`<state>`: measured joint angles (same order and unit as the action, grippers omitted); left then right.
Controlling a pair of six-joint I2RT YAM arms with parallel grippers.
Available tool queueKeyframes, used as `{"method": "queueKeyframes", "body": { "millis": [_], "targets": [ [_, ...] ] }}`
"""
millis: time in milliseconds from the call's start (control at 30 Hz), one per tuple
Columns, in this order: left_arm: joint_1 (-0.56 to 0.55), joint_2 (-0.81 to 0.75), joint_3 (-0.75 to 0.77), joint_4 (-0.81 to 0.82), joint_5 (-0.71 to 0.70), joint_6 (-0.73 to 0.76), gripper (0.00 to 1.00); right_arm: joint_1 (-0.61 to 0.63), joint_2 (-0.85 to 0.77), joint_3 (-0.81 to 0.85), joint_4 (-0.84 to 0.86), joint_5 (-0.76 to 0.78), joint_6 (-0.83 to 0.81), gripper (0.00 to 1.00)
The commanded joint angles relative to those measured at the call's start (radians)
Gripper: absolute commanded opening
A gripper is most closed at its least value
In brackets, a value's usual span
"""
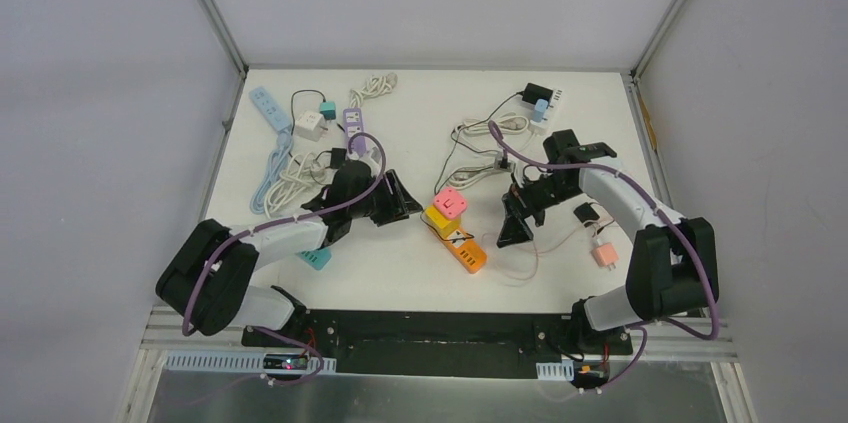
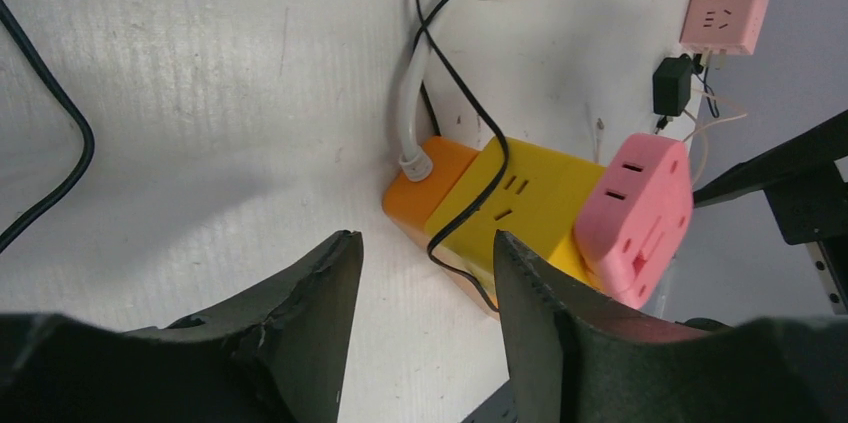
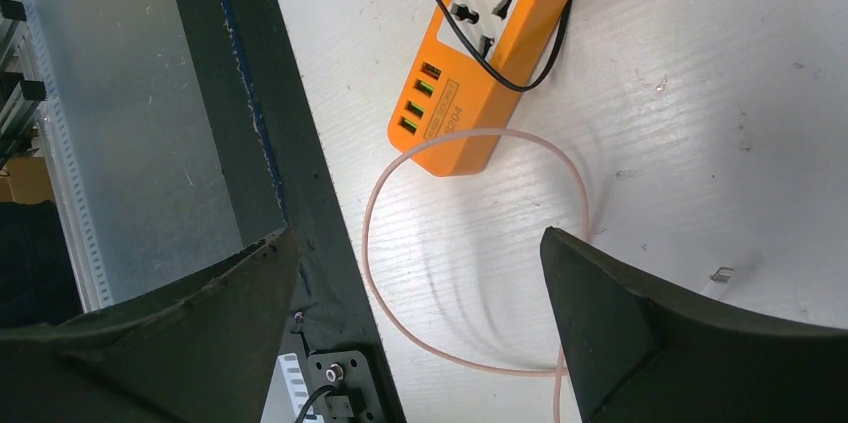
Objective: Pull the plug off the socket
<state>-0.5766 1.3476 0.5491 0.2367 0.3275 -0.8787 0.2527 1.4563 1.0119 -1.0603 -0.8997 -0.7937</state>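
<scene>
Left end effector [image 2: 422,245] spread, empty — right end effector [image 3: 418,237] too

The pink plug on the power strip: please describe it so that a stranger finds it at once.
At the middle of the white table lies an orange and yellow power strip. The pink plug sits on its far end. It is a bright pink cube seated in the strip, unlike the paler pink adapter lying loose to the right.

pale grey link shells and black joint housings are seen on the left arm [image 1: 285,235] and right arm [image 1: 622,193]. a purple cable [image 1: 383,167] is routed along each. the left gripper [image 2: 425,248] is fitted with matte black wedge fingers [image 2: 300,328], scuffed at 7 o'clock.
</scene>
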Motion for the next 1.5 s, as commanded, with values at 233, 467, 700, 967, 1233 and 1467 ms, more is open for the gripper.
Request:
{"method": "queueKeyframes", "body": {
  "millis": [233, 467, 700, 967, 1233, 1467],
  "targets": [
    [0.011, 0.125, 0.018, 0.224, 0.104, 0.022, 0.45, -0.006, 0.042, 0.048, -0.015, -0.061, -0.041, 0.94],
    [0.011, 0.208, 0.025, 0.316, 0.188, -0.004, 0.39, -0.019, 0.047, 0.046, -0.014, -0.056, -0.042, 0.94],
    [0.011, 0.243, 0.046, 0.355, 0.241, -0.007, 0.21, -0.027, 0.055, 0.047, -0.014, -0.054, -0.042, 0.94],
    [0.011, 0.172, 0.026, 0.353, 0.221, -0.017, 0.00, -0.029, 0.063, 0.044, -0.009, -0.052, -0.050, 0.94],
    [0.011, -0.013, 0.023, 0.256, 0.176, -0.032, 0.00, -0.029, 0.062, 0.044, -0.007, -0.061, -0.062, 0.94],
    [0.008, -0.117, 0.064, 0.225, 0.175, -0.063, 0.00, -0.029, 0.063, 0.045, -0.005, -0.062, -0.062, 0.94]
  ]
}}
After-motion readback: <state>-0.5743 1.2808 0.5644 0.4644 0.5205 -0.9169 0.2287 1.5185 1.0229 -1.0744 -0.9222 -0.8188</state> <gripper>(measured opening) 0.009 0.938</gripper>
